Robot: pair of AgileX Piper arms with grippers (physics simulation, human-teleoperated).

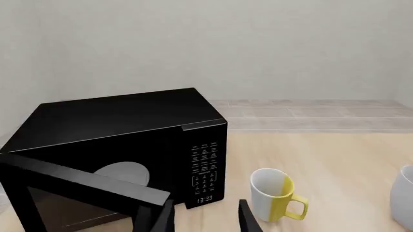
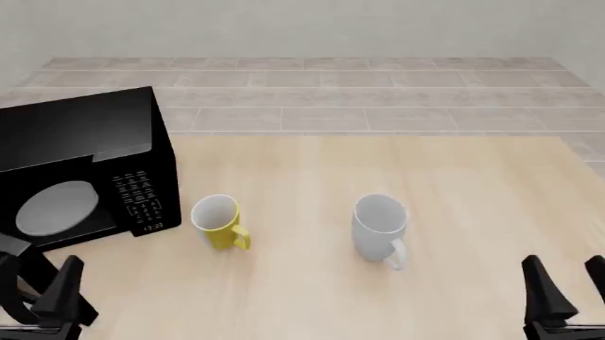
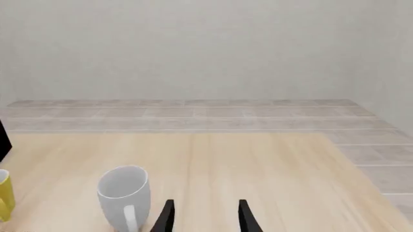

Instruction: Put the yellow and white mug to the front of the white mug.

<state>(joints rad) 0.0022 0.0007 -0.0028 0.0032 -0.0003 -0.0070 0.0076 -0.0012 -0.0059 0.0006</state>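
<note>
At the near edge of the tabletop (image 2: 312, 297), both arms wait low and apart from the things. The left gripper (image 2: 38, 294) is at the near left corner, its fingers (image 2: 68, 283) spread open with nothing between them. The right gripper (image 2: 567, 290) is at the near right corner; it is also released and empty, as the right wrist view shows bare wood between its two dark fingers (image 3: 166, 217).

A little farther, around the middle depth of the tabletop, the two mugs stand upright and well apart from each other. The yellow and white mug (image 2: 217, 221) is left of centre, with its handle turned toward the near right. The white mug (image 2: 380, 228) is right of centre, and its handle points to the near side. They are almost at the same depth, side by side, so the yellow one is not in front of the white one.

On the far left stands a black microwave (image 2: 85, 170), just beside the yellow and white mug, with its door (image 1: 77, 181) swung open, as the left wrist view shows.

The task seems not yet begun: no mug is grasped. What is left is everything: to reach the yellow and white mug, probably with the left arm because it is closer, to close on it, to carry it to the near side of the white mug, and to let it go there.
</note>
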